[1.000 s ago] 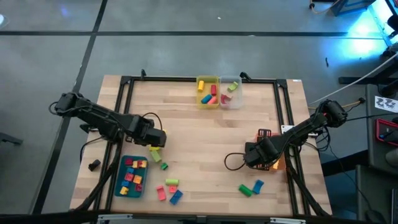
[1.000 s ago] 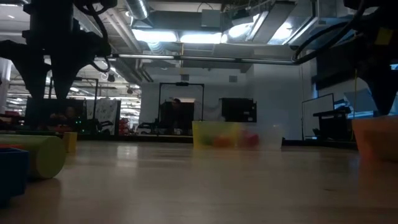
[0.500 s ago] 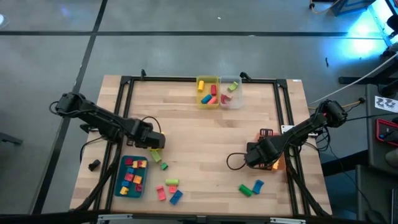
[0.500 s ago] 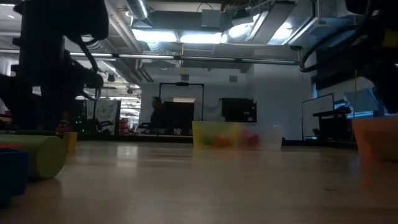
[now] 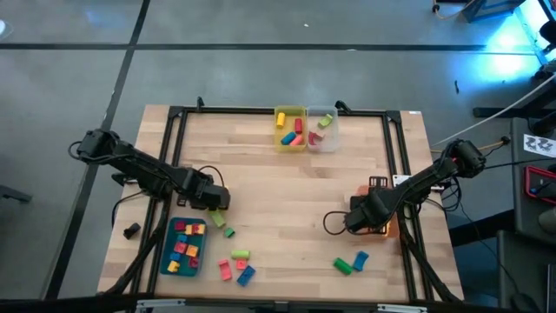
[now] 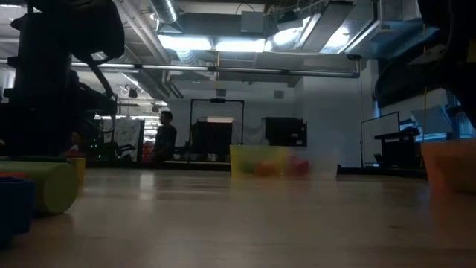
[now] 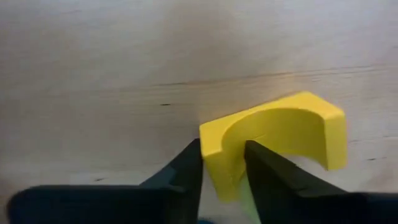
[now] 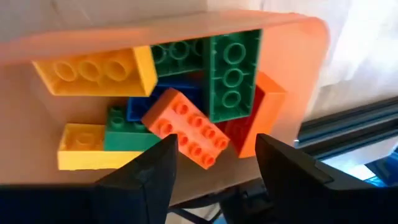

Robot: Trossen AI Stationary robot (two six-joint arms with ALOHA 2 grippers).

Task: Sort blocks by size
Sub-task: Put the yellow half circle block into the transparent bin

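where the left tool (image 7: 222,171) straddles it, yellow block (image 7: 280,140) sits.

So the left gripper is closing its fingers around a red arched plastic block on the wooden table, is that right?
Not quite: the arched plastic block between the left gripper fingers is yellow, not red. It does lie on the wooden table, as the left wrist view shows.

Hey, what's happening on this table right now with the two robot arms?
The robot is sorting toy blocks by size. The left gripper is down on the table beside the teal bin, its fingers around one wall of a yellow arched block. The right gripper hangs open and empty over the orange bin, which holds studded blocks. A few loose blocks lie on the table.
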